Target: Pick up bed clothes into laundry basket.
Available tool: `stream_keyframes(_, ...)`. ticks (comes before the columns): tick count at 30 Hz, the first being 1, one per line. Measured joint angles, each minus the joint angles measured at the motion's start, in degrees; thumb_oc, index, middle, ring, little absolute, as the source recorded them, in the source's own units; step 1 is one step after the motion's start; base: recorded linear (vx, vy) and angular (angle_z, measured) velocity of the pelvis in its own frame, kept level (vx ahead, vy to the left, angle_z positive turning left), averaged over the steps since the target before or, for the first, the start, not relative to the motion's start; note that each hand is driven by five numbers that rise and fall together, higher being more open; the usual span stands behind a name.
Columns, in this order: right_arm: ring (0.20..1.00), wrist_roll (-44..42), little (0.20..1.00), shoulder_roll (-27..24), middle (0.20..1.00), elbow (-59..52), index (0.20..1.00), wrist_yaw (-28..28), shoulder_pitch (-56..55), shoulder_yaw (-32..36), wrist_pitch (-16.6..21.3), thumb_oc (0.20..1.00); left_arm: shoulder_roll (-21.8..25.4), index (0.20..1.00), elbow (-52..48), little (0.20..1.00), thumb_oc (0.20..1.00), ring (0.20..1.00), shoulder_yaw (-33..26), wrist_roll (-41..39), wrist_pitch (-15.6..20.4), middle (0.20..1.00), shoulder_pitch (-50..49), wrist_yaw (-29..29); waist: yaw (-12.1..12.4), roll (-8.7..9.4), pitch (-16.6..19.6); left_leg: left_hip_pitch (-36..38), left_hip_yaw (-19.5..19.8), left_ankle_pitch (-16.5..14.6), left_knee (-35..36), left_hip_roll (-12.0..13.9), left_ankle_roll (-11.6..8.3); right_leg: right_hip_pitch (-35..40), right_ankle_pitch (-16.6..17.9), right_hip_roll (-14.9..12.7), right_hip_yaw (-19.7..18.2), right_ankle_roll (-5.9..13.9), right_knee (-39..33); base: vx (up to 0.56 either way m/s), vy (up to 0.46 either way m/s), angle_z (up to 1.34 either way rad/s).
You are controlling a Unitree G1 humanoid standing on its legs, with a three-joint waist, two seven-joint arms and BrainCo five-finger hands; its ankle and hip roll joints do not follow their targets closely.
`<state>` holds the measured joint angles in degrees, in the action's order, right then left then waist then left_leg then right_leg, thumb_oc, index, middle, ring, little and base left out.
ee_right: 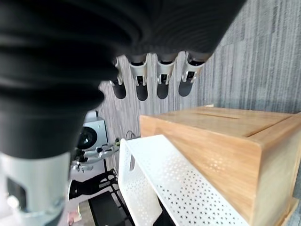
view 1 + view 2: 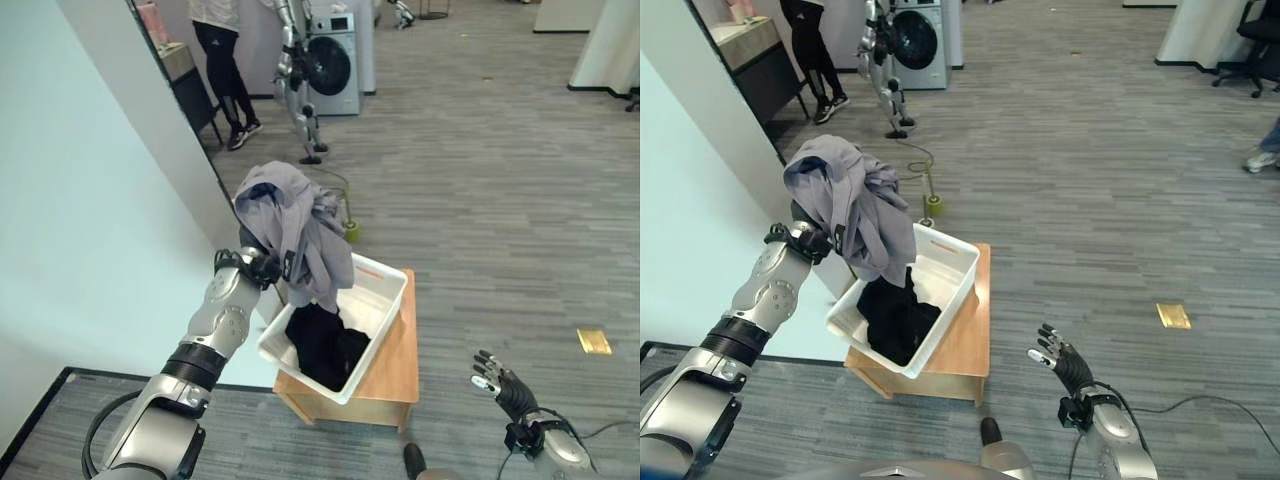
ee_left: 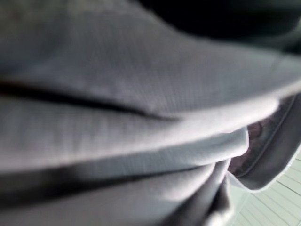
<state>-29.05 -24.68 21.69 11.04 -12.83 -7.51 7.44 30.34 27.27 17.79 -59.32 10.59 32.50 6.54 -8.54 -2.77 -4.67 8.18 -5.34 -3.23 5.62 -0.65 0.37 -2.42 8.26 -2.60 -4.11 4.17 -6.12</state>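
A crumpled grey garment (image 2: pixel 295 225) hangs in the air, draped over my left hand (image 2: pixel 262 266), whose dark wrist cover shows at the cloth's lower left edge. The cloth's lower end dangles into a white perforated laundry basket (image 2: pixel 385 298), where a black garment (image 2: pixel 325 348) lies. The basket stands on a low wooden table (image 2: pixel 392 372). In the left wrist view, folds of the grey garment (image 3: pixel 141 117) lie right against the camera. My right hand (image 2: pixel 1062 362) hovers open to the right of the table, above the floor, its straight fingers (image 1: pixel 162 87) pointing past the basket (image 1: pixel 164 179).
A pale partition wall (image 2: pixel 80 200) runs along the left. Further back, another robot (image 2: pixel 298 80) stands at a washing machine (image 2: pixel 338 60), beside a person's legs (image 2: pixel 225 70). A small yellow-green object (image 2: pixel 352 232) and a yellow floor plate (image 2: pixel 594 342) lie on the grey carpet.
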Motion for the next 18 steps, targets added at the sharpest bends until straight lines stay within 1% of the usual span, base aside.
stream_keyframes(3,1.000,-0.01,1.000,-0.05,1.000,-0.85,1.000,0.08,-0.80,0.00,-0.24,1.000,0.10,0.200,3.49,0.200,0.200,0.200,-0.14,1.26,-0.24,0.200,0.55,-1.22,-0.77,0.12,-0.04,-0.84,-1.43,0.02,-0.20,-0.11,0.02,-1.41,0.98,0.25,-1.38,0.37,0.03,-0.01,0.008,-0.25)
stream_keyframes(5,1.000,-0.01,1.000,-0.28,1.000,-1.12,1.000,0.28,-0.98,-0.02,-0.70,1.000,0.11,0.200,4.72,0.200,0.200,0.200,-0.16,2.10,-0.24,0.200,0.62,-1.27,-0.96,0.35,-0.17,-1.67,-2.32,0.01,-0.31,-0.19,0.02,-2.65,1.71,0.48,-2.43,-0.11,0.17,-0.04,0.003,-0.24)
stream_keyframes(7,1.000,-0.01,1.000,-0.42,1.000,-1.13,1.000,0.46,-0.94,-0.05,-0.97,1.000,0.11,0.200,6.25,0.200,0.200,0.200,-0.16,2.16,-0.33,0.200,0.65,-1.36,-1.76,0.56,-0.30,-2.65,-2.90,0.01,-0.31,-0.35,0.03,-3.90,2.43,0.76,-2.94,0.03,0.32,-0.08,0.010,-0.20)
stream_keyframes(9,1.000,-0.03,1.000,-1.36,1.000,-1.84,1.000,0.54,-0.69,-0.64,-0.99,1.000,0.13,0.200,7.72,0.200,0.200,0.200,-0.27,2.57,-0.41,0.200,0.70,-1.52,-1.90,1.13,-0.63,-4.43,-4.22,0.12,-0.31,-0.74,0.19,-6.22,3.35,0.72,-4.47,0.48,0.33,-0.11,0.014,-0.32)
stream_keyframes(11,1.000,-0.03,1.000,-2.02,1.000,-1.87,1.000,0.56,0.08,-1.11,-1.00,1.000,0.11,0.200,9.25,0.200,0.200,0.200,-0.12,4.90,-0.51,0.200,0.84,-1.59,-2.09,2.22,-1.23,-6.29,-5.51,0.29,-0.33,-1.29,0.43,-8.43,4.34,0.63,-5.77,0.93,0.34,-0.09,0.010,-0.35)
stream_keyframes(12,1.000,-0.04,1.000,-2.45,1.000,-2.18,1.000,0.58,0.90,-1.69,-0.99,1.000,0.18,0.200,10.89,0.200,0.200,0.200,-0.13,6.39,-0.52,0.200,1.27,-1.61,-2.15,3.13,-1.78,-7.60,-6.48,0.39,-0.33,-1.67,0.59,-10.06,5.09,0.44,-6.42,1.37,0.34,-0.06,0.007,-0.34)
stream_keyframes(13,1.000,-0.04,1.000,-2.38,1.000,-2.33,1.000,0.62,1.84,-2.00,-1.02,1.000,0.50,0.344,12.51,0.344,0.344,0.344,-0.08,7.12,-0.84,0.344,1.60,-1.62,-2.35,3.79,-2.41,-8.24,-7.14,0.90,-0.33,-1.91,0.81,-11.20,4.23,0.05,-6.72,2.24,0.30,-0.06,0.007,-0.38)
stream_keyframes(14,1.000,-0.08,1.000,-2.32,1.000,-2.69,1.000,0.63,2.51,-2.06,-1.03,1.000,0.54,1.000,16.26,1.000,1.000,1.000,1.01,10.03,-1.25,1.000,1.90,-1.56,-3.00,4.79,-3.25,-9.20,-8.24,1.33,-0.34,-2.03,0.81,-12.54,3.12,-0.41,-6.39,2.50,0.02,-0.04,0.015,-0.34)
stream_keyframes(15,1.000,-0.08,1.000,-2.36,1.000,-2.77,1.000,0.66,2.87,-2.01,-1.05,1.000,0.57,1.000,19.70,1.000,1.000,1.000,2.19,11.93,-1.88,1.000,2.63,-1.42,-2.73,4.60,-3.94,-9.34,-8.74,1.44,-0.32,-1.40,0.86,-12.80,2.27,-0.42,-5.72,3.25,0.15,-0.03,0.019,-0.36)
stream_keyframes(16,1.000,-0.15,1.000,-2.31,1.000,-2.78,1.000,0.65,2.78,-2.01,-1.04,1.000,0.59,1.000,21.40,1.000,1.000,1.000,2.69,14.49,-3.23,1.000,2.58,-1.64,-2.94,4.42,-4.27,-9.73,-9.34,1.43,-0.31,-0.75,0.83,-13.18,2.26,-0.18,-4.43,3.34,0.24,-0.02,0.024,-0.36)
stream_keyframes(17,1.000,-0.14,1.000,-2.32,1.000,-2.80,1.000,0.85,1.96,-2.45,-1.02,1.000,1.11,1.000,27.77,1.000,1.000,1.000,4.95,20.67,-3.57,1.000,4.29,-1.13,-3.08,5.18,-4.58,-10.02,-9.94,1.31,-0.32,-0.94,0.67,-13.42,2.71,-0.38,-3.10,2.83,0.32,-0.01,0.011,-0.23)
stream_keyframes(18,1.000,-0.14,1.000,-2.32,1.000,-2.74,1.000,0.92,1.80,-2.61,-1.12,1.000,1.60,1.000,31.76,1.000,1.000,1.000,6.13,24.17,-4.34,1.000,5.79,-1.21,-3.24,5.40,-5.01,-9.99,-9.86,1.30,-0.31,-1.21,0.58,-13.50,3.96,-0.53,-3.03,2.14,0.29,0.00,0.003,-0.14)
